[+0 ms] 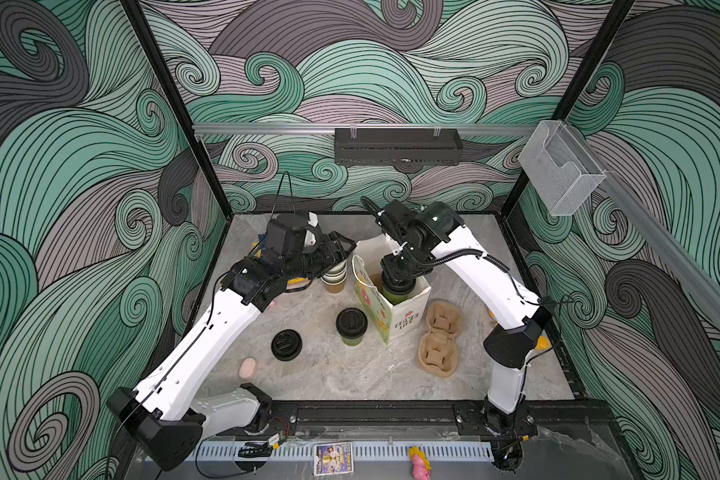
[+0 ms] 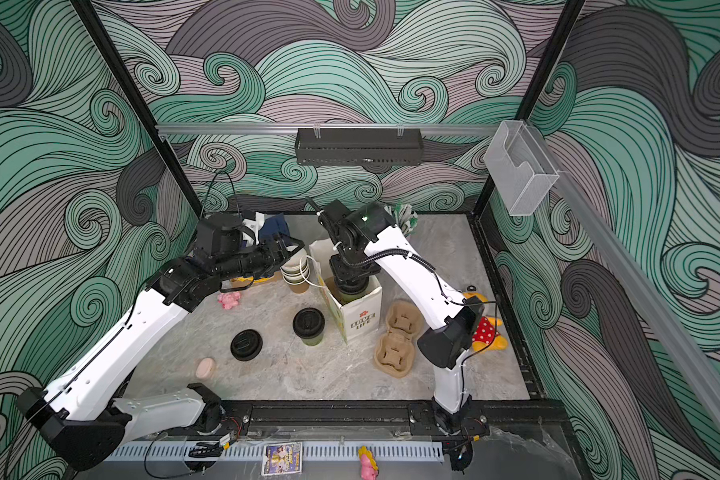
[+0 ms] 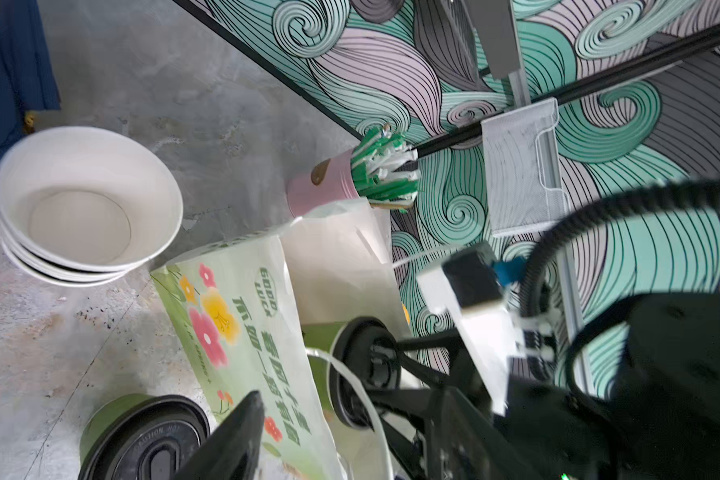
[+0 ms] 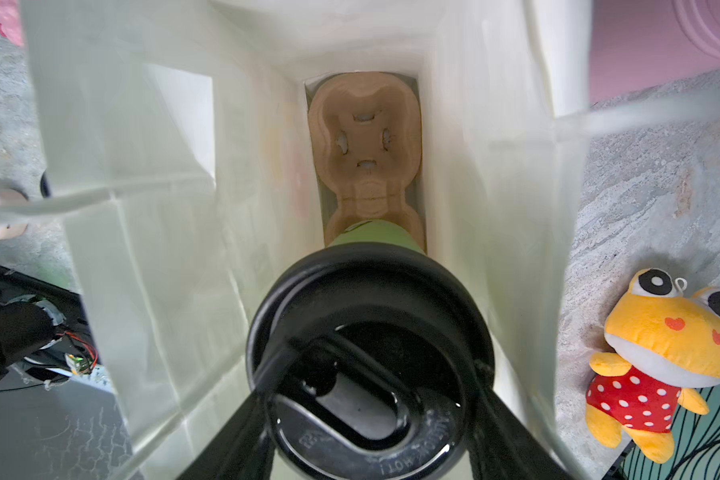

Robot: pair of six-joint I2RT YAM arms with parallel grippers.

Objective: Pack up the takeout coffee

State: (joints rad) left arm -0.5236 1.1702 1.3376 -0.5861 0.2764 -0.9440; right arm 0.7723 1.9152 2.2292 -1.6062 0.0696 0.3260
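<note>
While the right gripper (image 4: pixel 371 374) clasps the lidded first cup (image 4: pixel 371 235) inside the open paper bag (image 1: pixel 406 316), above a brown carrier (image 4: pixel 364 137) on the bag's floor, we see the second cup (image 1: pixel 351 326) standing lidded on the table (image 1: pixel 350 374) just beside the bag. The left gripper (image 1: pixel 344 249), near the bag's rim, is parted.

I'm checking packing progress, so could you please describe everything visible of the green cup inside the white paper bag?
The olive-green paper cup, capped with a round black plastic sip lid, stands upright inside the white flowered paper bag. The right gripper clasps its lid from above. Its base is over one pocket of the brown pulp carrier in the bag; whether it is seated is hidden.
</note>
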